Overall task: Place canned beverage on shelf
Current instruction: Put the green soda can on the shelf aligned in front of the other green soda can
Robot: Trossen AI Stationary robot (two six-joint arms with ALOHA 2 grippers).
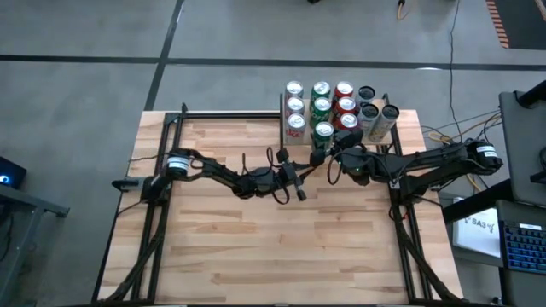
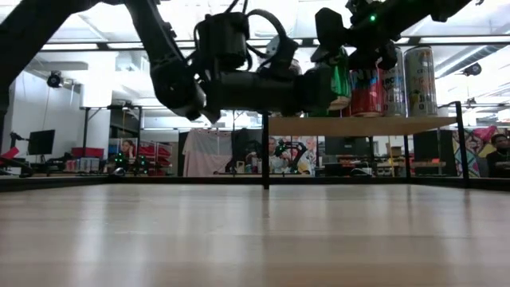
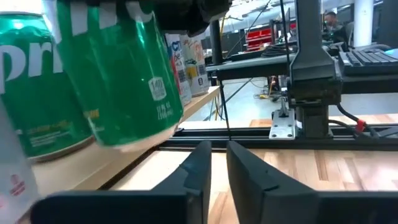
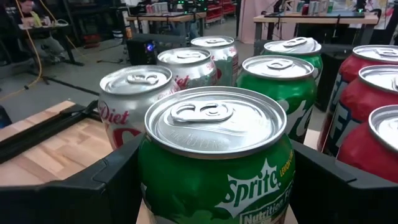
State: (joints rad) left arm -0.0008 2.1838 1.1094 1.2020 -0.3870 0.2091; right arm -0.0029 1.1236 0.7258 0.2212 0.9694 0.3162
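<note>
Worktop (image 1: 281, 247) is lying mostly bare, broad striped wood running from the arms to the near edge, so open room for backing away is plentiful on that side. Shelf (image 1: 284, 125) is standing at the far edge, raised on thin black posts, and is already carrying silver, green and red cans in rows, with taller cans at its right end. Only the near edge of the green row appears to be taking a new can.

Right gripper (image 1: 328, 152) is holding the green can (image 4: 217, 162) between its fingers, one on each side, right at that near edge, beside a silver diet can and just in front of another green one. In the left wrist view the can's base is hanging tilted over the shelf lip, not seated flat, so I judge the placing as nearly done: lowering, releasing and pulling back are left. Clearance to the neighbours is looking tight on both sides.

Left gripper (image 3: 217, 174) is waiting just in front of the shelf, below the can, fingers nearly closed on nothing
</note>
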